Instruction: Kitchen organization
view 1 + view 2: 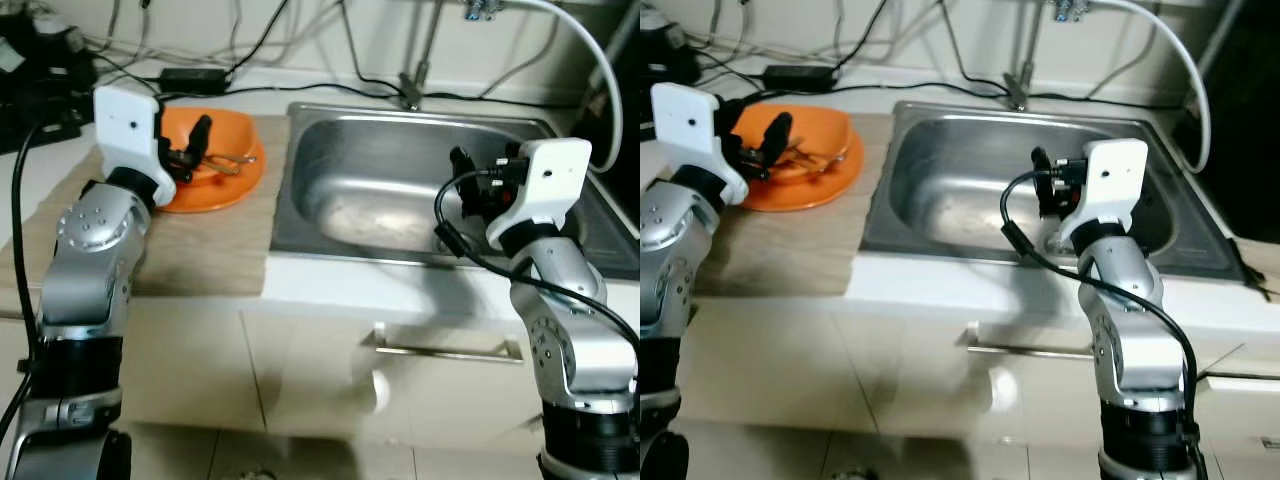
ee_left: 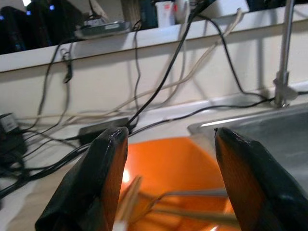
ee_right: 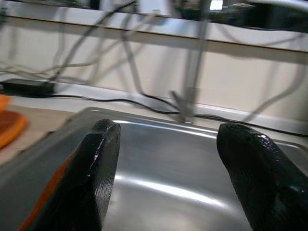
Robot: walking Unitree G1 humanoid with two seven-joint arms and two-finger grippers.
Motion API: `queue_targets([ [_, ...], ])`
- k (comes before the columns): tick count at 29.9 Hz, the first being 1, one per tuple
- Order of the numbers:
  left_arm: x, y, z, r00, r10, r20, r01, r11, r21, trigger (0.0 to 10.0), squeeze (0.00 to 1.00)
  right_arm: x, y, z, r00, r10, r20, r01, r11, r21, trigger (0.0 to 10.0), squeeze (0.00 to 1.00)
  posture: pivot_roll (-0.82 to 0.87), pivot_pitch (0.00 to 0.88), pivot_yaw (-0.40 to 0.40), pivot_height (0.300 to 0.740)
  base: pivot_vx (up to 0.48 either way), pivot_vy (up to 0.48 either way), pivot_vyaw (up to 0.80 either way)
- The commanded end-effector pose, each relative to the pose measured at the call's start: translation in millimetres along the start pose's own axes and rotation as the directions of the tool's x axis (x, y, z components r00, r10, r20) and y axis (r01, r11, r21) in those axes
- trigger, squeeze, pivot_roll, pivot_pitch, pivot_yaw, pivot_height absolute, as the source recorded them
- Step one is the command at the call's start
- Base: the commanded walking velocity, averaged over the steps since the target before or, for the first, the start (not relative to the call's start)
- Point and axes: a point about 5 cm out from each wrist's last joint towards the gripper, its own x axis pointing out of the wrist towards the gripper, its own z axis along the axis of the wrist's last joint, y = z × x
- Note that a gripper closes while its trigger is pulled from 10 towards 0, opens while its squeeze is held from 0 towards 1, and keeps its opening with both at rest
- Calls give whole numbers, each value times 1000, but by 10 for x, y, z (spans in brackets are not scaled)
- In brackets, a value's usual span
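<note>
The left gripper hovers wide open over the orange plate on the counter, left of the sink, touching nothing; utensils lie on the plate. The right gripper hangs open and empty above the sink.

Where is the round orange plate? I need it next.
In the head views, the round orange plate sits on the counter left of the steel sink, under the open left gripper.
</note>
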Motion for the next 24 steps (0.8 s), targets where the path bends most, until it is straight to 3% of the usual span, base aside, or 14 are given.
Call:
queue_targets([
  [1,-10,-4,55,1000,-13,14,12,1000,27,10000,0,1,5,-9,1000,2,-3,-2,1000,8,10000,0,19,0,-10,740,270,0,0],
  [11,-10,9,70,1000,-15,20,15,999,29,10000,0,-19,29,-21,1000,11,-7,-11,999,47,10000,0,16,0,-5,740,306,0,0],
  [17,6,-19,80,999,-28,22,27,999,32,10000,0,-62,47,-24,999,37,-9,-37,999,21,10000,0,8,0,2,740,301,0,-479],
  [24,-20,-13,93,1000,-14,22,13,999,42,10000,0,-87,64,-29,998,61,-13,-61,998,13,10000,0,9,0,-3,740,0,0,0],
])
